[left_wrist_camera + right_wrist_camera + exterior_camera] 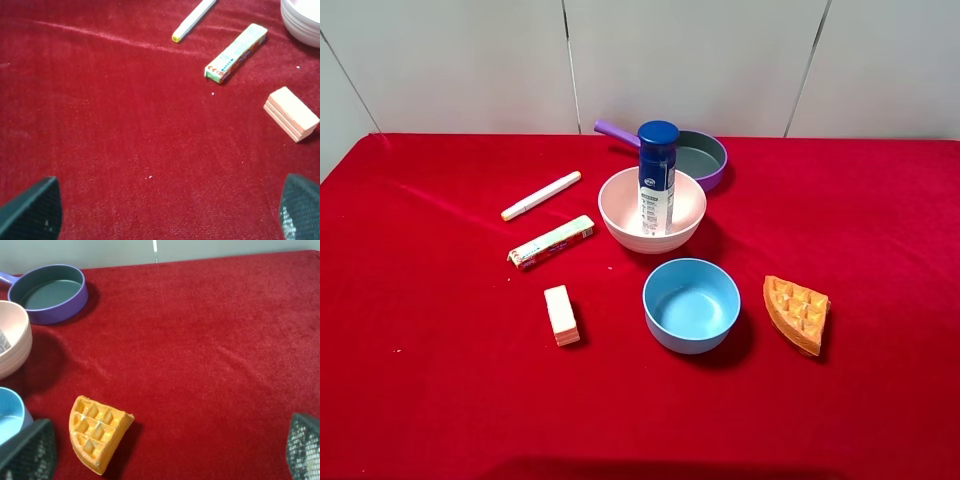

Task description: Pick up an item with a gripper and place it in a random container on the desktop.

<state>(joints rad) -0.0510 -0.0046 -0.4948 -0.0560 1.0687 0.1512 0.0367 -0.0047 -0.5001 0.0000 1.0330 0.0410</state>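
The bottle [657, 178], with a dark-blue cap and a white-and-blue label, stands upright inside the pale pink bowl [623, 215] at the middle back of the red desktop [440, 380]. Neither arm shows in the exterior high view. In the left wrist view my left gripper [165, 215] is open and empty over bare red cloth, with the bowl's rim [302, 17] at the frame's corner. In the right wrist view my right gripper [165, 452] is open and empty, the bowl [12, 345] is at the edge, and a sliver of the bottle's label [4, 342] shows.
A purple-handled pan [705, 160] stands behind the pink bowl and a light-blue bowl [691, 304] in front of it. An orange waffle wedge [797, 313] lies at the right. A white marker [541, 195], a candy pack [551, 243] and a pink block [561, 314] lie at the left.
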